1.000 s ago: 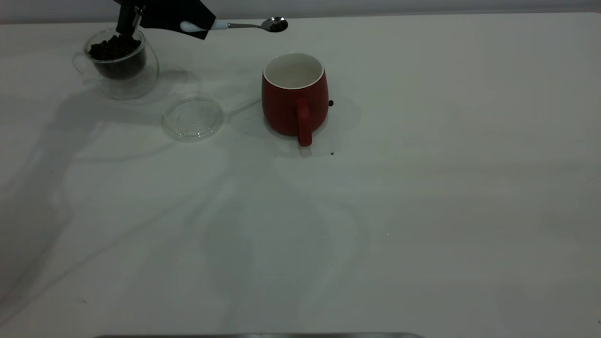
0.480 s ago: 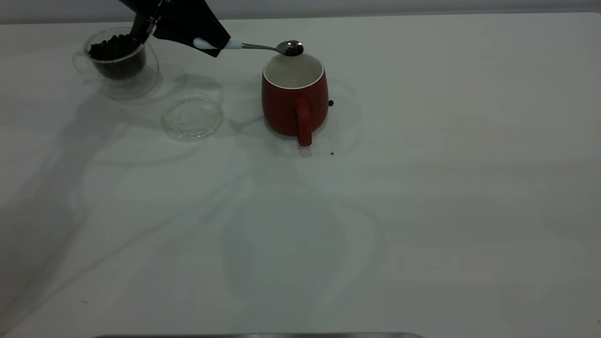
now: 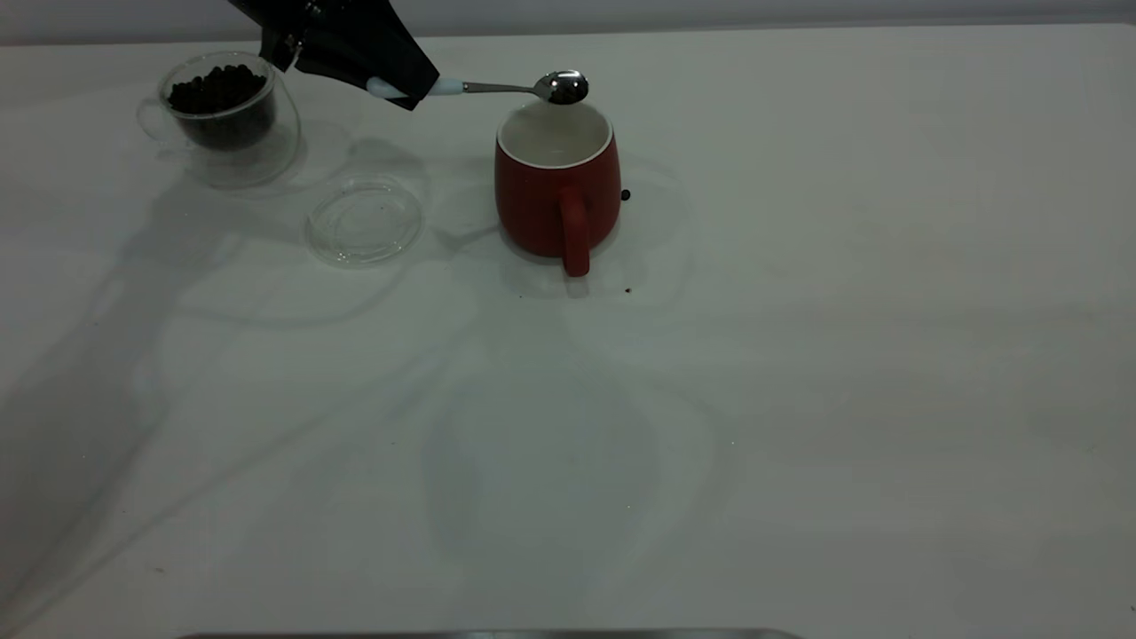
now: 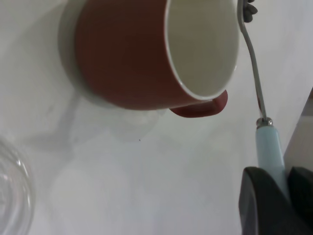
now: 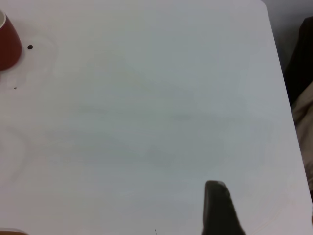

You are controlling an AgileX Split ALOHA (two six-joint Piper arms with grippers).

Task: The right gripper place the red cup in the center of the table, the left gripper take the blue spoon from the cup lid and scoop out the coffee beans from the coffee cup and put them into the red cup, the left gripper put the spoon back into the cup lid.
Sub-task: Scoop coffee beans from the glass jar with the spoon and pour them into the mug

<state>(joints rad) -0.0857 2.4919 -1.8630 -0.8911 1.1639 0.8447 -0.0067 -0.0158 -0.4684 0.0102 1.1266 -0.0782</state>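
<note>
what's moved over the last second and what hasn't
The left hand, gripping the blue spoon, carried its bowl from beyond the red cup to over the cup's far rim. The coffee cup, cup lid and red cup stayed put.

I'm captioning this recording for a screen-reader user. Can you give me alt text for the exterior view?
The left gripper holds the blue spoon level, its bowl over the far rim of the red cup mid-table. The coffee cup of coffee beans stands far left, the empty cup lid between the cups.
</note>
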